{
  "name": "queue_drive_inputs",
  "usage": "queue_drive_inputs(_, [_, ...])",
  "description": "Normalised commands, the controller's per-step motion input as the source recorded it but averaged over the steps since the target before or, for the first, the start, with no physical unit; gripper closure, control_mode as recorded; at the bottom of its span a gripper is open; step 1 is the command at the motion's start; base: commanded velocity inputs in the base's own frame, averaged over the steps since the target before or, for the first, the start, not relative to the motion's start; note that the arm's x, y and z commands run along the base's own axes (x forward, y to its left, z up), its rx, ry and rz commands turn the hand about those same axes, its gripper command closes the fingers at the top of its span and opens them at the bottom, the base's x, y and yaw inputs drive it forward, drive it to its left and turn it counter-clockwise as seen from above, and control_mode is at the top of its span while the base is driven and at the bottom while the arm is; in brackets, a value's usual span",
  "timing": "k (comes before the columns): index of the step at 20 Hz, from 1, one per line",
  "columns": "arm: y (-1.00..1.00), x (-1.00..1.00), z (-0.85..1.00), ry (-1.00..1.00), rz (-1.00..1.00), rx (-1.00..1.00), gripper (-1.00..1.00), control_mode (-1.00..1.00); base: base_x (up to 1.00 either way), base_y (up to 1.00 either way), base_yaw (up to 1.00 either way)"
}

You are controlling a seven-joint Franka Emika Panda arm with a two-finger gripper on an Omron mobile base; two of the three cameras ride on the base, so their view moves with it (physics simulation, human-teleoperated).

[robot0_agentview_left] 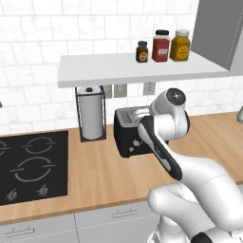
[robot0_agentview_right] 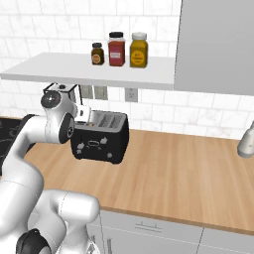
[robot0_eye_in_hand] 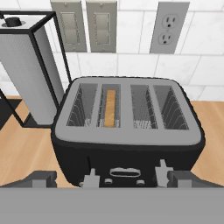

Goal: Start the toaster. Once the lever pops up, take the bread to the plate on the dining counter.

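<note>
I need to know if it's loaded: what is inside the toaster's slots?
In the hand view, the toaster holds one bread slice standing on edge in its second slot from the left. The other three slots show wire guides alone; the slice's lower part is hidden.

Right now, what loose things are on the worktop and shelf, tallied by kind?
Toaster: 1
Bread slice, in the toaster's second slot from the left: 1
Paper towel holder: 1
Jars on the shelf: 3 (brown, red, yellow)
Total: 6

A paper-towel roll (robot0_agentview_left: 91,114) in a black frame stands at the counter's (robot0_agentview_left: 104,175) back edge; three jars (robot0_agentview_left: 161,46) line the shelf (robot0_agentview_left: 133,66); a black hob (robot0_agentview_left: 31,166) lies at the counter's left end.
</note>
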Motion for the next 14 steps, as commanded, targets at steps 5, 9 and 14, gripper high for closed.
queue_drive_inputs(5, [0.00,0.00,0.00,0.00,0.00,0.00,-1.00,-1.00,0.00,0.00,0.00])
queue_drive_inputs(9, [0.00,0.00,0.00,0.00,0.00,0.00,-1.00,-1.00,0.00,0.00,0.00])
queue_drive_inputs(14, [0.00,0.00,0.00,0.00,0.00,0.00,-1.00,-1.00,0.00,0.00,0.00])
